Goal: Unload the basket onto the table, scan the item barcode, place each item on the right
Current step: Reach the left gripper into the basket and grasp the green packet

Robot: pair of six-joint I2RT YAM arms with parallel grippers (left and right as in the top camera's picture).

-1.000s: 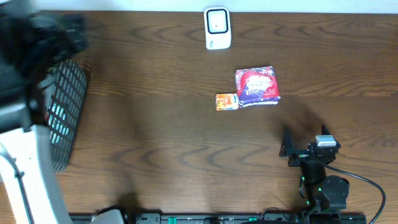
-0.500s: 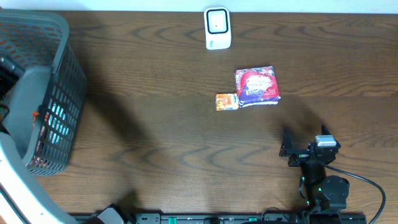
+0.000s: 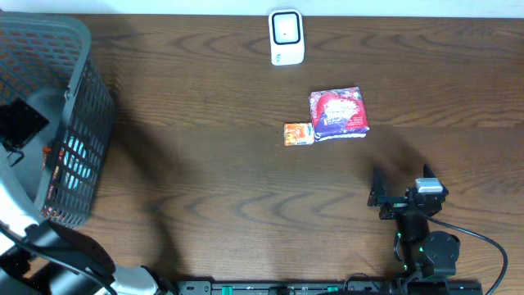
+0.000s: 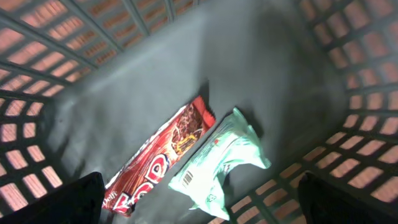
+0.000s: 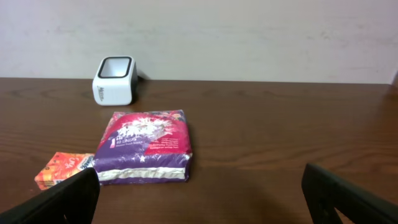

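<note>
Black right arm (image 3: 412, 215) (green lights), trailing black cable (image 3: 490, 242).

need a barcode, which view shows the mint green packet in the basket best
Left wrist: the mint green packet lies in full view, barcode showing. Overhead gives only a pale glimpse through the basket wall; right wrist misses it.

We see dark wood table (image 3: 205, 188). White scanner (image 3: 286, 37) at far edge, middle. Purple-red packet (image 3: 338, 113) lying flat right of centre; small orange packet (image 3: 299, 133) just beside its left edge, touching or not, we can't tell. Grey mesh basket (image 3: 90, 123) at left end.
</note>
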